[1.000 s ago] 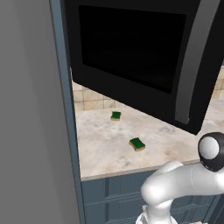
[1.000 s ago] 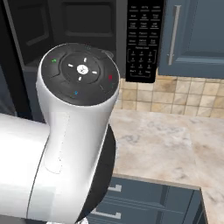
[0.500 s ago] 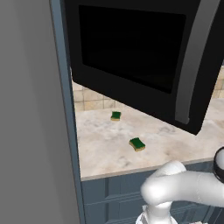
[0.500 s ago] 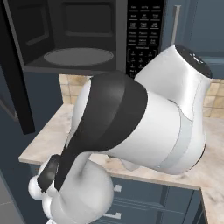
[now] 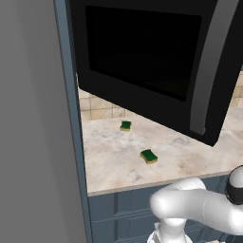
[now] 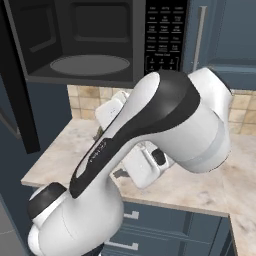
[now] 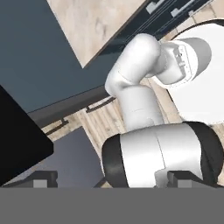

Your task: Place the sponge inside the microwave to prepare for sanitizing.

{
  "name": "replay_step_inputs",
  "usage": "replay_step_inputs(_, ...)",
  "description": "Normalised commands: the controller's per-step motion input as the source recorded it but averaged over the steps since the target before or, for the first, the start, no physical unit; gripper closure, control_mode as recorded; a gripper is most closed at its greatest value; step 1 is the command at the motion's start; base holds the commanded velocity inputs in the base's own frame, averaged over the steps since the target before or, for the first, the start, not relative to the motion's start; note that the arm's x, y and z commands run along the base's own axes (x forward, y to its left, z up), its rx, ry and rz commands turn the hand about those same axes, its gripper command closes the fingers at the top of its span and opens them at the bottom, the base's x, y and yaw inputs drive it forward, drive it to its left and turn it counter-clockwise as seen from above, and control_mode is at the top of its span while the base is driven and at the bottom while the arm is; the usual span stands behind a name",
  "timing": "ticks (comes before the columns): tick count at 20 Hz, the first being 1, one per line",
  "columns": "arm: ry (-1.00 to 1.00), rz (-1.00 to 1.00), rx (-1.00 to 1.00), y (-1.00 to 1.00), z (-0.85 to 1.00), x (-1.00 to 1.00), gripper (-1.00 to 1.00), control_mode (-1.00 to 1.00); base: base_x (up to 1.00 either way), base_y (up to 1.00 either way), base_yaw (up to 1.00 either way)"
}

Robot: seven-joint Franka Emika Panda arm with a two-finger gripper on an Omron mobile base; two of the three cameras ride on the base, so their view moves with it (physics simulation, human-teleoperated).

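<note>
Green-topped sponge: you will find the sponge (image 5: 149,156) at the lower middle of the left base view, lying flat on the counter (image 5: 114,156), untouched and well apart from anything of the arm.
Other sponge: a smaller, squarer, darker one (image 5: 125,126) sits nearer the tiled wall, up and left of yours; leave it.
Microwave: its door (image 5: 156,61) already hangs open across the top of the left base view, and in the right base view the cavity (image 6: 85,45) at the upper left is bare, the round turntable (image 6: 90,64) with nothing on it.
Done so far: as I judge it, only the door; the opening is ready for you.
Left to do: reach the sponge, pick it up, carry it up to the turntable, let go.
Gripper: its two dark tips (image 7: 105,180) rise at the bottom of the hand view, spread wide with nothing between them, looking back at the robot's own body and not at the counter.
Materials: sponge is a dark green skin over a thick tan layer, a small soft-looking block; counter is pale mottled marble with a straight front edge; microwave is glossy black with dark glass and a long curved handle (image 5: 209,71); its keypad (image 6: 162,35) shows rows of small buttons; the cabinets (image 6: 220,35) are flat blue-grey.
</note>
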Motion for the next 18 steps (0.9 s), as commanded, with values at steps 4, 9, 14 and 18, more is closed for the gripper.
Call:
replay_step_inputs(4,0.0,0.06,0.25,0.41,-0.15,0.49,-1.0,-1.0,0.0,0.0,0.0)
replay_step_inputs(9,-0.13,-0.02,0.23,0.44,-0.25,0.51,-1.0,-1.0,0.0,0.0,0.0)
replay_step_inputs(14,-0.14,-0.28,0.18,0.11,-0.35,0.57,-1.0,-1.0,0.0,0.0,0.0)
replay_step_inputs(18,-0.02,-0.23,0.36,0.0,-0.04,0.48,-1.0,-1.0,0.0,0.0,0.0)
